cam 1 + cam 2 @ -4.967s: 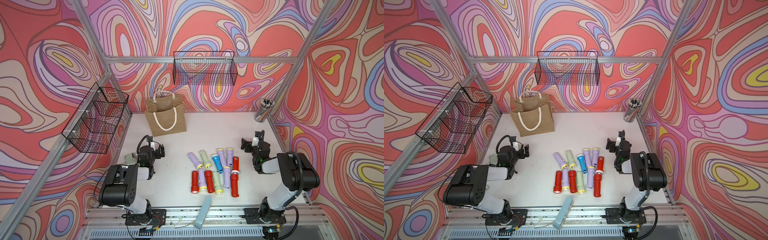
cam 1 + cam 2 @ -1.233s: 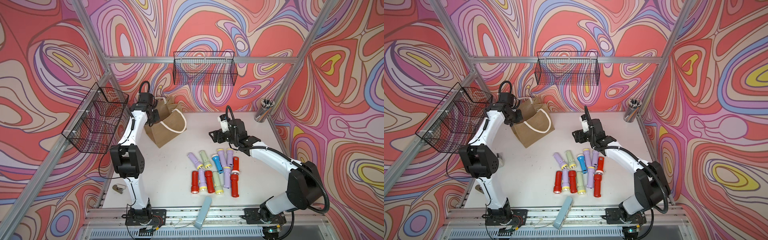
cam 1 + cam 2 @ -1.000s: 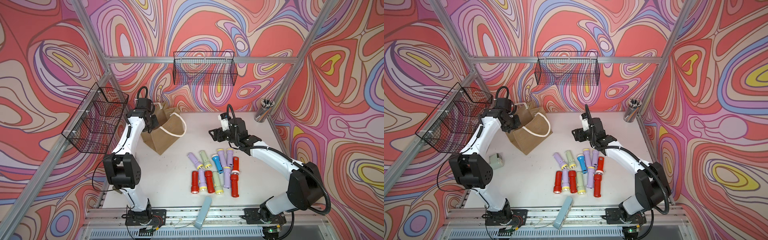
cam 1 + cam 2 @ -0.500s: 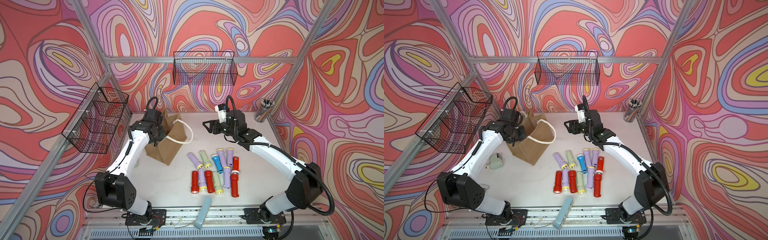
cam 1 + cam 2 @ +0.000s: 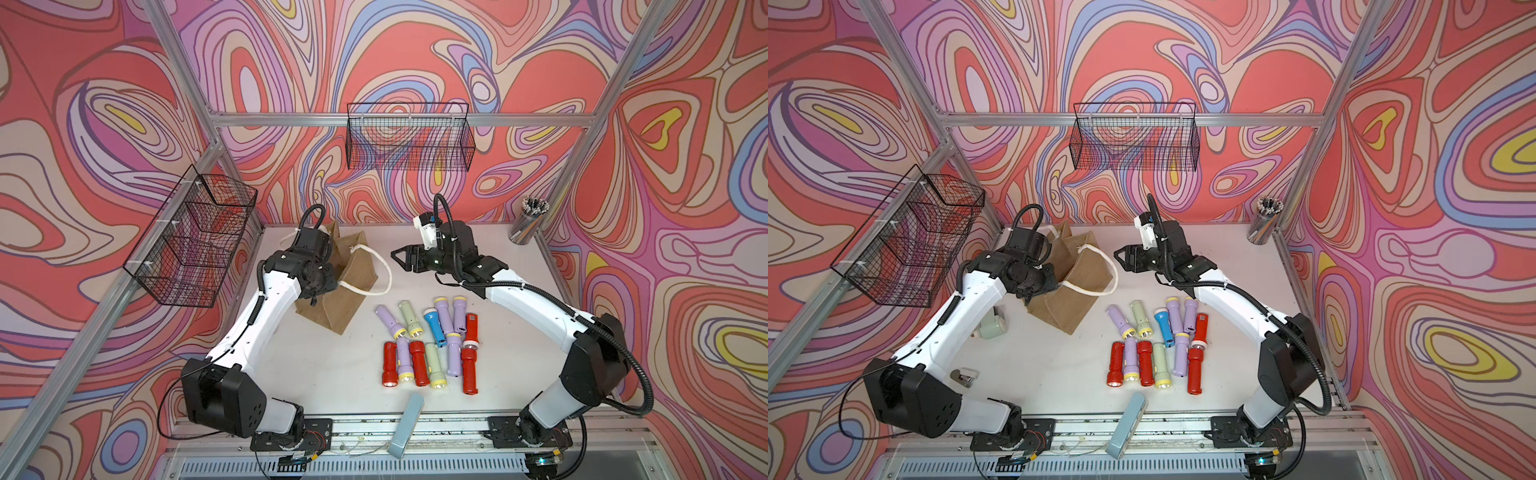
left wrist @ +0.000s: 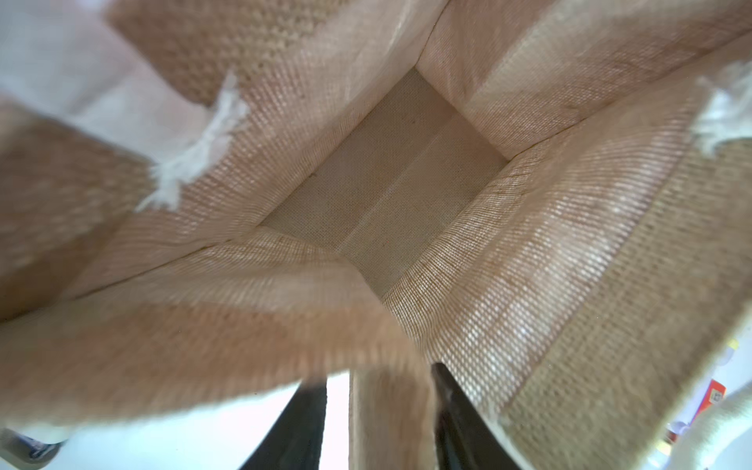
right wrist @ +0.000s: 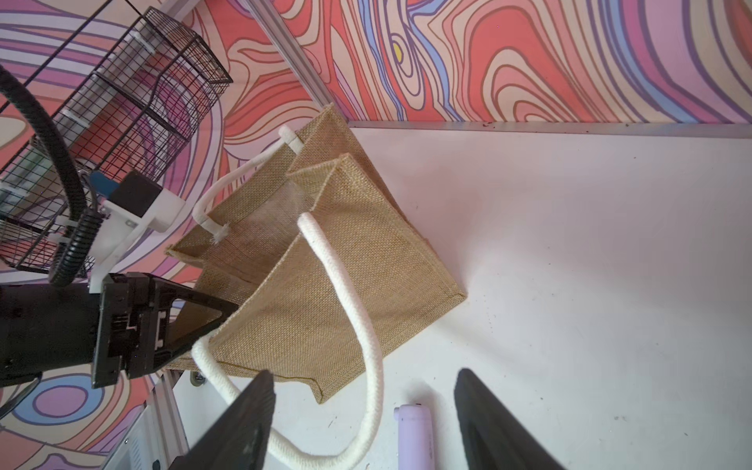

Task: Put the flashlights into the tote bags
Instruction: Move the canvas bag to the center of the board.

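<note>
In a top view, small plastic flashlights (image 5: 433, 363), lilac, red, green and blue, lie bunched on the white table (image 5: 332, 374), near middle. The tan burlap tote bag (image 5: 353, 291) sits tilted, just left of middle. My left gripper (image 6: 376, 376) has its jaws apart, one each side of the bag's rim. My right gripper (image 7: 363, 373) has its jaws apart too, holding nothing.

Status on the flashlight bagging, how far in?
Done: nothing bagged; the left wrist view shows the tote bag bare inside. In hand: the left tool straddles the tilted bag's rim, jaws parted; the right tool hangs open and empty near a rope handle. Left: all twelve flashlights lie on the table, so every pick and drop is yet to do.
</note>
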You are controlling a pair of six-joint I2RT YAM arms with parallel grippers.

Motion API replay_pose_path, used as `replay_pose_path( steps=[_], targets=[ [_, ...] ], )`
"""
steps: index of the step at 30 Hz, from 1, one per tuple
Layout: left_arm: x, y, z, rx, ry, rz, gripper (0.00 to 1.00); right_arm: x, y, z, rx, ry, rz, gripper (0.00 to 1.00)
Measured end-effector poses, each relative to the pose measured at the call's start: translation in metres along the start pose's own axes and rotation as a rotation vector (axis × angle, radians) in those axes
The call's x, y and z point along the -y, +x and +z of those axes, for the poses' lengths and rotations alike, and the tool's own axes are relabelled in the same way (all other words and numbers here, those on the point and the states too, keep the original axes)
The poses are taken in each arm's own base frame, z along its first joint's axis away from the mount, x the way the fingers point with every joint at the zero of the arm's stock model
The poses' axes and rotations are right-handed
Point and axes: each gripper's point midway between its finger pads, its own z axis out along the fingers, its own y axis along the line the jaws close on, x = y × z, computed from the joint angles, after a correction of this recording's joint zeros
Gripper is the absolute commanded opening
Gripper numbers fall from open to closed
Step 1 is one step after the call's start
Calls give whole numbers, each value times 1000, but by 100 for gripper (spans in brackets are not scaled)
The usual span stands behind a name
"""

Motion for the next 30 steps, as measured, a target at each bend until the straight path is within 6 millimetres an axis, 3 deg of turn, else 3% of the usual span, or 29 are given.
replay_pose_path(
  steps=[6, 13, 19, 23, 26, 30],
  targets=[
    [-7, -13, -39, 78, -21, 53, 55, -14, -2, 9, -4, -33, 6, 72],
    [-25, -23, -78, 189, -72, 104, 67, -39, 11, 27, -43, -78, 52, 71],
    [-26, -58, -98, 273, -118, 184, 71, -52, 25, 36, -73, -93, 82, 71],
    [-30, -87, -90, 276, -146, 218, 72, -52, 25, 36, -72, -86, 99, 71],
    [-33, -103, -75, 250, -155, 257, 72, -53, 21, 36, -65, -80, 111, 71],
    [-22, -114, -49, 204, -118, 355, 72, -57, 12, 36, -47, -87, 127, 72]
  ],
)
